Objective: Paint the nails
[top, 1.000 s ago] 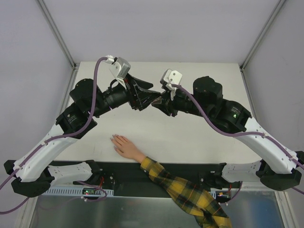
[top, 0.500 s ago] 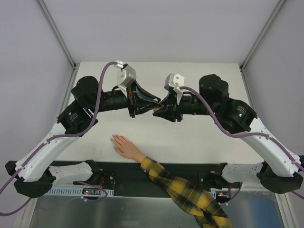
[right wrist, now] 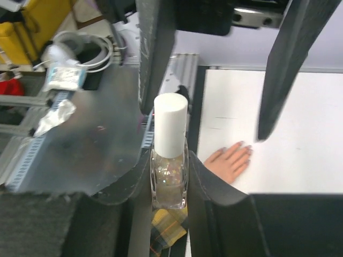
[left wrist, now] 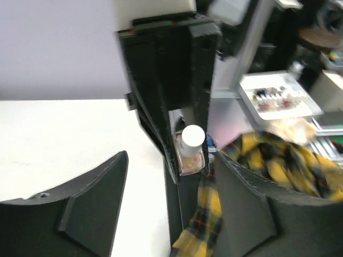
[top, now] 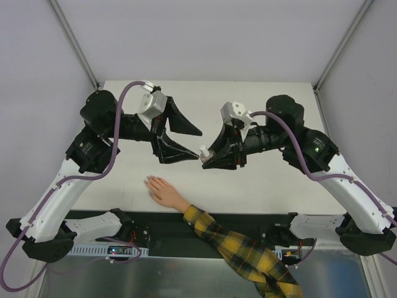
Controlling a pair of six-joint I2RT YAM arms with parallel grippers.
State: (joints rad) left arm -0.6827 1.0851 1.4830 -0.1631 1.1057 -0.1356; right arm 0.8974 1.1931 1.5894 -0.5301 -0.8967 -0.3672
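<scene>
My right gripper [top: 208, 159] is shut on a small clear glitter nail polish bottle [right wrist: 170, 179] with its white cap [right wrist: 170, 124] on, held above the table. The cap also shows in the top view [top: 203, 151]. My left gripper [top: 200, 145] is open, its fingers spread either side of the cap without touching it; the bottle shows between them in the left wrist view [left wrist: 191, 154]. The mannequin hand [top: 164, 192] lies flat near the front edge, plaid sleeve [top: 245, 249] trailing right. Its lavender nails [right wrist: 244, 148] are below and left of both grippers.
The white table [top: 267, 99] ends at a black rail [top: 155, 225] along the front. A metal shelf [right wrist: 75, 139] with cables and clutter lies beyond that edge. Slanted frame posts [top: 74, 43] stand at the back corners.
Both grippers have come toward the front with the bottle. My left gripper's jaws have spread wide open around the cap.
</scene>
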